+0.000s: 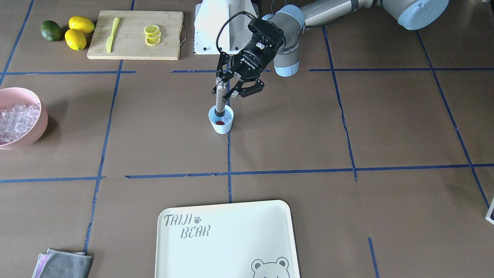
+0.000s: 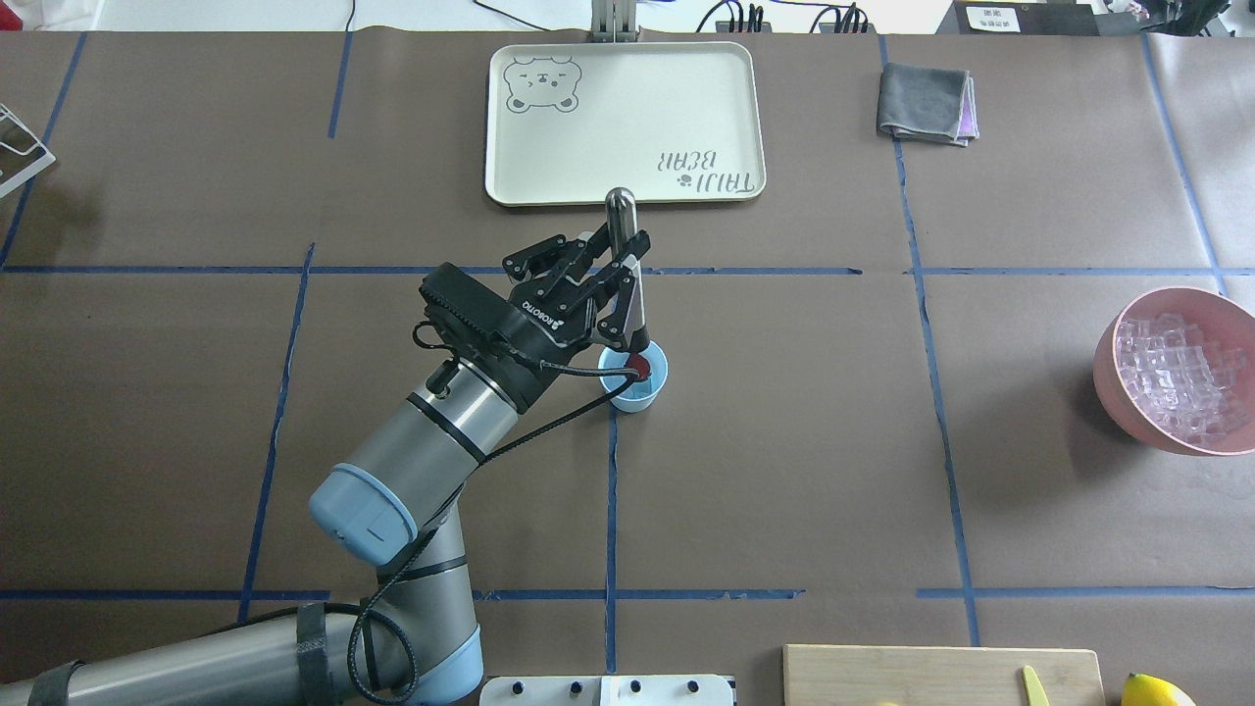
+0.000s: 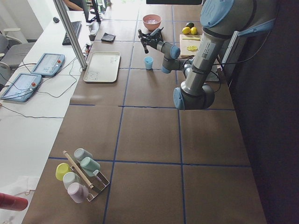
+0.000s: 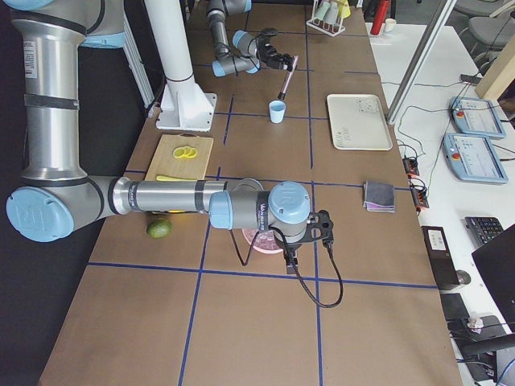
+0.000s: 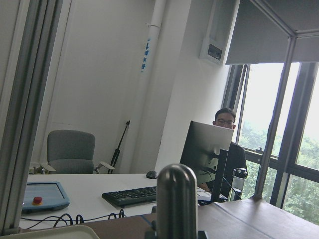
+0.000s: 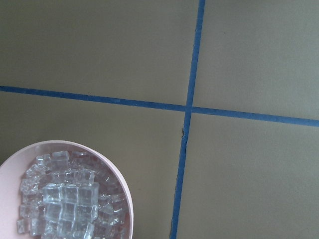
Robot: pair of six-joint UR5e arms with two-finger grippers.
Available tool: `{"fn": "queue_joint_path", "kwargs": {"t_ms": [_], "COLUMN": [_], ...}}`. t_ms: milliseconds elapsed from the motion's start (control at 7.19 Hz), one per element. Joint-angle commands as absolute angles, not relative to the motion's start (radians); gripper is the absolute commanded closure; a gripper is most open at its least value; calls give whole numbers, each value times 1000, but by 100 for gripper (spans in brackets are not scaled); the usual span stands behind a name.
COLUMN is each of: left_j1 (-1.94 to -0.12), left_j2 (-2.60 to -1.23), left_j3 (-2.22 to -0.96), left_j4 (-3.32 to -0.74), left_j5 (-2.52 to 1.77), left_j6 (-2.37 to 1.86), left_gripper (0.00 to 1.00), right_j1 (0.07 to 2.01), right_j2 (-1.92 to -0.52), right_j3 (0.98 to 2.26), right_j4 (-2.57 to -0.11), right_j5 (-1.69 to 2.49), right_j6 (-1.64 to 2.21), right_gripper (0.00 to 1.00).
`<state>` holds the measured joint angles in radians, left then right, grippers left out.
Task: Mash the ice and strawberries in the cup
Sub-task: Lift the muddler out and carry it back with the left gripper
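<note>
Opposed steep views, shared cup [image 1: 223,128]

Both arms have the classic UR look: silver-grey tubes with fat round joints, each joint capped in light blue. On the left arm [image 2: 446,427] a black cable [image 1: 220,33] loops off the wrist and trails down the tubes, pinned by black straps [image 2: 312,637] on the lowest tube. Its end effector [image 1: 225,92] is all black, with chunky linkage fingers and white ROBOTIQ lettering on the body. A black block with a ridged edge sits right behind it. The right arm [image 4: 165,195] has the same colour scheme, with a black cable dangling off its black wrist end. There's a white pedestal [image 1: 214,31] at the base, and its plate shows dark screw heads.
</note>
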<state>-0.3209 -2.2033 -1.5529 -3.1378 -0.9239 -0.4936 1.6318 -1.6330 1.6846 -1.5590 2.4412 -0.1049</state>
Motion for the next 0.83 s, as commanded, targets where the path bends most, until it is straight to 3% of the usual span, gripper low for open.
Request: {"fn": "queue_joint_path", "kwargs": {"t_ms": [0, 417, 695], "left_j1": [-398, -729, -863], "left_j2": [-2128, -2028, -1903], "left_j3": [-1631, -1618, -1608], "left_j4": [-3018, -2768, -2755], "left_j5": [-1033, -1558, -1818], "left_j6": [-712, -1113, -1265], "left_gripper": [100, 100, 100], "right_j1": [1631, 1631, 1631], "right_j2": [-1641, -1644, -1643], "right_j3": [1684, 1680, 1683], "right_j4": [-1557, -1549, -1546], "right_j5": [2433, 2442, 2441], "right_j6": [-106, -101, -100], "right_gripper": [1, 1, 1]}}
